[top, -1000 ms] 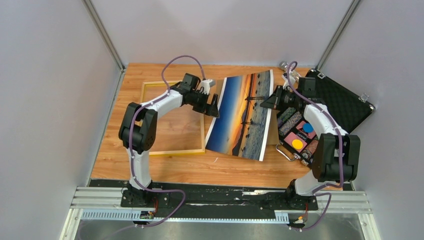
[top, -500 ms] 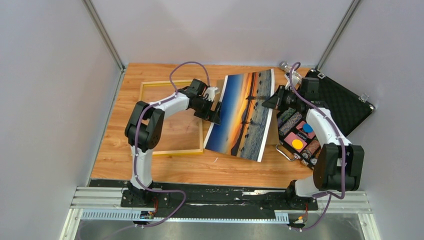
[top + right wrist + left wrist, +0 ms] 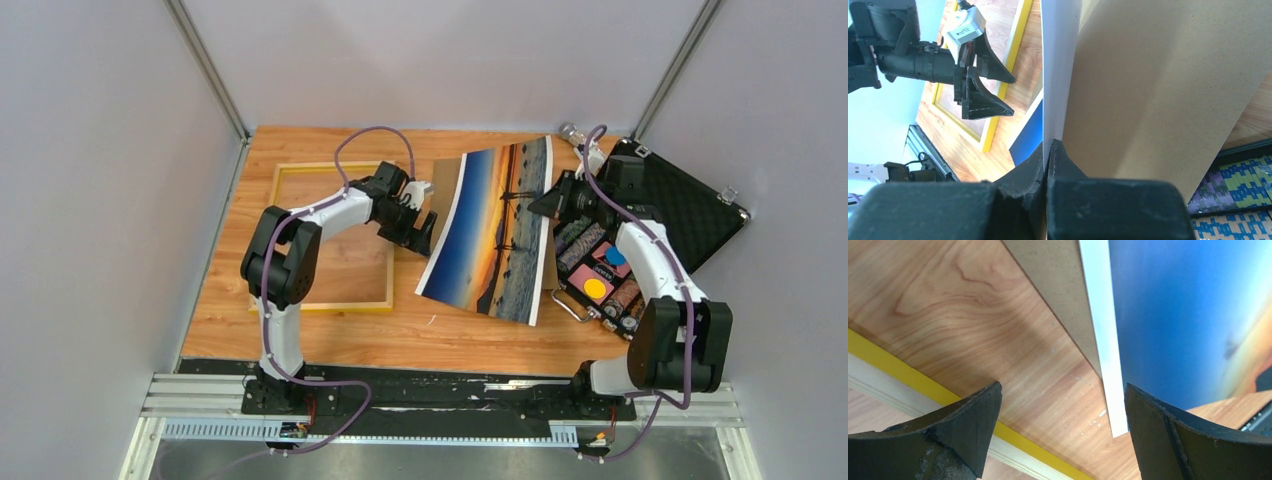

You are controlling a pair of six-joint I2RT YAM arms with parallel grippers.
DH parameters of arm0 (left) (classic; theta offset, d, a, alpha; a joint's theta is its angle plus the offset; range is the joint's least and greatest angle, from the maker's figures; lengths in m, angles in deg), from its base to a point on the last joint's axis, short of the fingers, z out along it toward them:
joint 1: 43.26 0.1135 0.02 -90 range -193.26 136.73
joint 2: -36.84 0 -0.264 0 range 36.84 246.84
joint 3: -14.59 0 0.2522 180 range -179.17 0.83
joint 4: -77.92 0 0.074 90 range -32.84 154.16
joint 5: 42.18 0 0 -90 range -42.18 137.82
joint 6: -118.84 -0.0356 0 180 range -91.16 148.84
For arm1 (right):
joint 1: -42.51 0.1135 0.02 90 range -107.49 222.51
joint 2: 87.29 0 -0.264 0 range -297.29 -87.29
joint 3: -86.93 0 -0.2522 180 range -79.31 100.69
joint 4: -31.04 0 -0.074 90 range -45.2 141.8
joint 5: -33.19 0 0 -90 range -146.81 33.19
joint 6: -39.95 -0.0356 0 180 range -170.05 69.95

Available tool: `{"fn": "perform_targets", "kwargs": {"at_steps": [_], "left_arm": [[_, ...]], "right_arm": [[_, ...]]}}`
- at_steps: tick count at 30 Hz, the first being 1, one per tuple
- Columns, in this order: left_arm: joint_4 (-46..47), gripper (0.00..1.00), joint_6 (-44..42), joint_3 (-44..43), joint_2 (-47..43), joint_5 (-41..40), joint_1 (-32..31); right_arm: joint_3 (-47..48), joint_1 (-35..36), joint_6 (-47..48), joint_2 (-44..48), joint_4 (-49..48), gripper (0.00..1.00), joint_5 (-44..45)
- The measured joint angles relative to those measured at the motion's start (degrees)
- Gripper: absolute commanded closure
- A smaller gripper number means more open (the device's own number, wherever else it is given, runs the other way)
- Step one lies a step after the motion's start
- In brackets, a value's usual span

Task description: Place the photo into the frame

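Observation:
The photo (image 3: 495, 228), a sunset print with a white edge, is tilted, its right edge raised. My right gripper (image 3: 553, 203) is shut on that right edge; in the right wrist view the pads (image 3: 1058, 160) pinch the white sheet (image 3: 1060, 65). My left gripper (image 3: 425, 228) is open and empty beside the photo's left edge. In the left wrist view its fingers (image 3: 1148, 425) straddle bare table, with the photo's white edge (image 3: 1105, 340) just inside the right finger. The yellow frame (image 3: 320, 305) lies flat on the table to the left; it also shows in the left wrist view (image 3: 923, 385).
A plain brown backing board (image 3: 1158, 90) lies under the photo; its corner shows in the left wrist view (image 3: 1063, 285). An open black foam-lined case (image 3: 685, 205) with colourful items (image 3: 600, 270) sits at the right, next to my right arm.
The photo has shifted right with my right gripper and stands clear of the frame. The left gripper has come down beside the photo's left edge. The frame has slid slightly left.

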Motion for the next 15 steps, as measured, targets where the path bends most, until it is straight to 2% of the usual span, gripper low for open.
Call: {"fn": "perform_targets", "kwargs": {"at_steps": [7, 15], "left_arm": [[0.17, 0.0, 0.68, -0.07, -1.9, 8.7, 2.54], [8.98, 0.0, 6.6, -3.13, -2.47, 19.78, 12.0]], "right_arm": [[0.0, -0.61, -0.02, 1.18, -0.07, 1.0, -7.06], [0.81, -0.57, -1.51, 6.6, -1.07, 1.0, -14.08]]}}
